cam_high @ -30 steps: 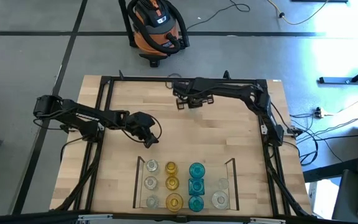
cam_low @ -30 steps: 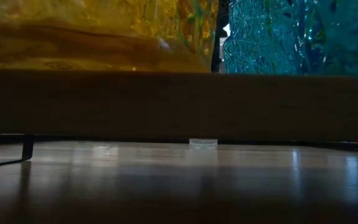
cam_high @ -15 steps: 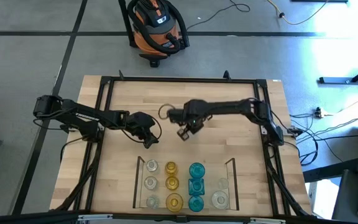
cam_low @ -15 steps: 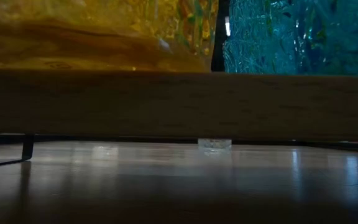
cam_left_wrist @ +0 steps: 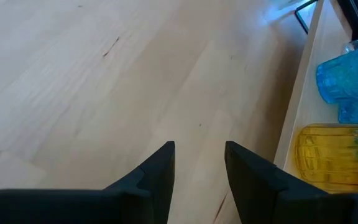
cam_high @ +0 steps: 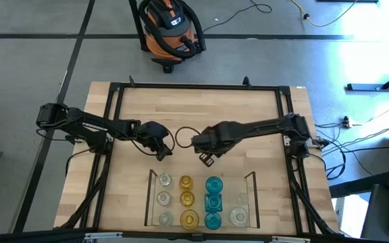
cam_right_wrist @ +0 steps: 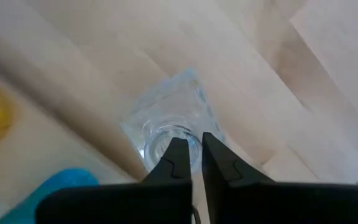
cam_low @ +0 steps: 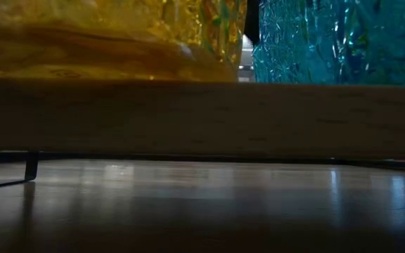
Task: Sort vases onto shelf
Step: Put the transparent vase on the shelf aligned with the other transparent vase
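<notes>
**A Glass Vase Held by Its Rim Could Slip**

The right gripper (cam_right_wrist: pixel 196 152) is nearly closed, with only a thin gap between its two dark fingers. It pinches the rim of a small, clear, squarish glass vase (cam_right_wrist: pixel 169 121): one finger looks to be inside the mouth and one outside. In the high view, the right gripper (cam_high: pixel 206 156) is over the middle of the light-wood tabletop (cam_high: pixel 248 111), just above the open end of the shelf (cam_high: pixel 251 192), the light-wood area with a thin dark rail.

The grip is small and glass is slippery. If the arm moves fast or tilts, the vase might slide out and fall. It might also bump the round teal-blue glass vases (cam_high: pixel 213 200) when it goes down, because the free spot beside the clear vases (cam_high: pixel 239 209) looks tight.

The left gripper (cam_left_wrist: pixel 199 165) waits partly open and holds nothing. It sits near the shelf's left end (cam_high: pixel 159 152).

The right wrist view alone shows the pinch on the rim. The high view cannot show that, but it alone shows the sorted rows: clear, amber-yellow glass vases (cam_high: pixel 186 200), teal-blue, clear. The low view shows only amber and teal glass very close, over the shelf's wood edge.
</notes>
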